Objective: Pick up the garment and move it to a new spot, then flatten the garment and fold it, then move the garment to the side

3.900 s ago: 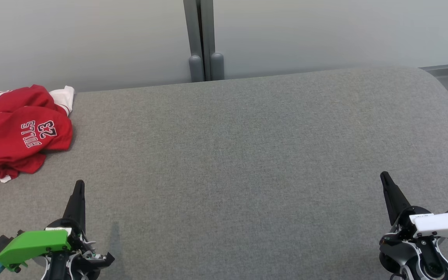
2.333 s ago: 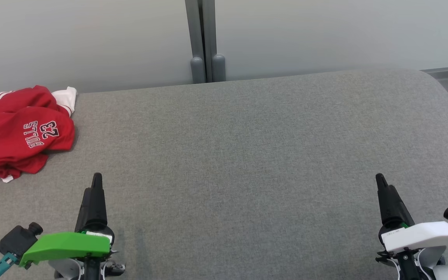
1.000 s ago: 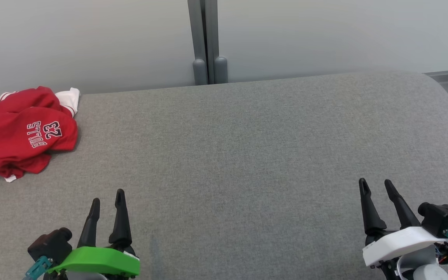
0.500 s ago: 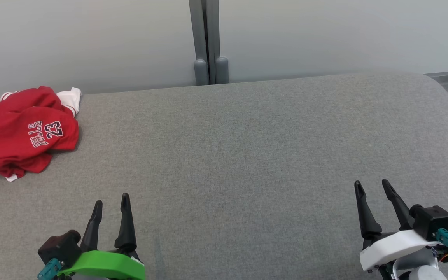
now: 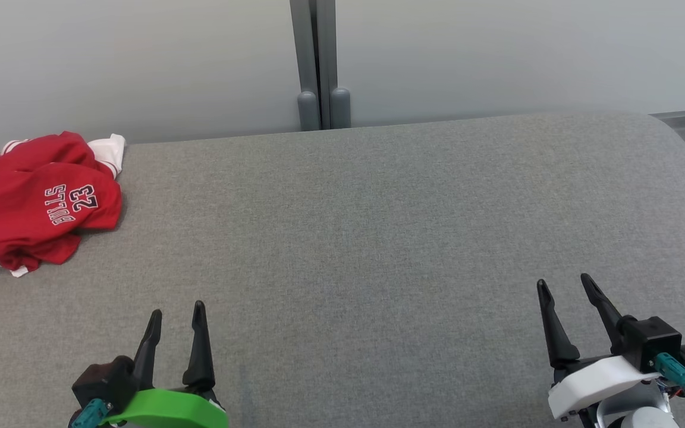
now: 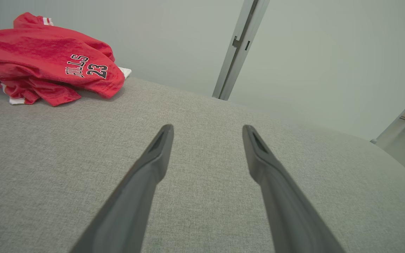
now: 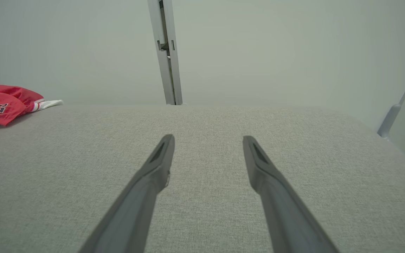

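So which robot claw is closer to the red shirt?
The left gripper, with the green cover, is nearer the red shirt. The white-covered right gripper sits far across.

Bright even light, soft shadows, wide-angle wrist distortion

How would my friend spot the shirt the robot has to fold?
Start at the big grey cushioned surface in front of the pale wall. At its far left corner a crumpled garment lies in a heap. It is bright red with white trim and the number 23, unlike the plain grey around it.
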